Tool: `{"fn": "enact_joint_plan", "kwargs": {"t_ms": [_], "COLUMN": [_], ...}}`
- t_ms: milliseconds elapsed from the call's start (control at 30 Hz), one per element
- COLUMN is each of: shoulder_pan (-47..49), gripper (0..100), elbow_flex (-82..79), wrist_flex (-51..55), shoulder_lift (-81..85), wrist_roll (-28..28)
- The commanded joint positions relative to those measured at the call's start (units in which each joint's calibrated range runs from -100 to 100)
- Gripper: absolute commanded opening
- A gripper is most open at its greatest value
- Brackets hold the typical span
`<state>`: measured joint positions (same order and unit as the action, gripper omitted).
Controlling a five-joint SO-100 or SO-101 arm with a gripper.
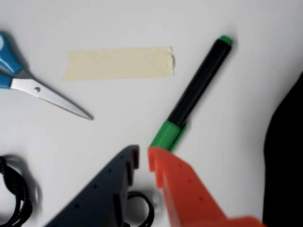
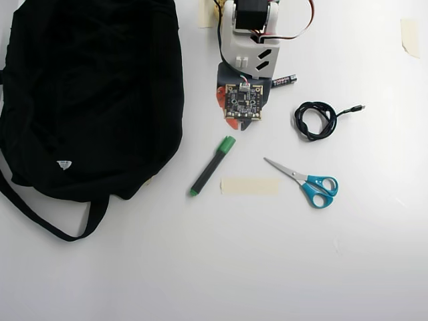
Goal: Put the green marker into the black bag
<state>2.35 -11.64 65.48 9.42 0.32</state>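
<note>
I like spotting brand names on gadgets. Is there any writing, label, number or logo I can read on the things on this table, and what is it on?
No text is readable in either view.
Black bag: a tiny white label, too small to read.
Battery beside the arm: pink band with marks, too small to read.
Circuit board on the arm: printing too small to read.
Green marker, scissors, tape strip: no writing visible.
</note>
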Motion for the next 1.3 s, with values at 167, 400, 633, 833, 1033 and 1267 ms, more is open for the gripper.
{"fn": "enact_joint_plan", "kwargs": {"t_ms": [167, 400, 633, 833, 1033, 1267], "shoulder_pan": [-1.6, -3.3, -3.5, -3.8, -4.9, -5.9], "gripper": [2, 2, 10, 12, 12, 12], "elbow_flex": [1.8, 1.8, 1.9, 1.8, 2.6, 5.1], "wrist_flex": [0.6, 0.6, 0.5, 0.6, 0.6, 0.9], "shoulder_lift": [1.7, 1.7, 1.5, 1.4, -1.5, -5.9], "wrist_roll": [0.3, 1.2, 4.1, 4.2, 4.1, 4.2]}}
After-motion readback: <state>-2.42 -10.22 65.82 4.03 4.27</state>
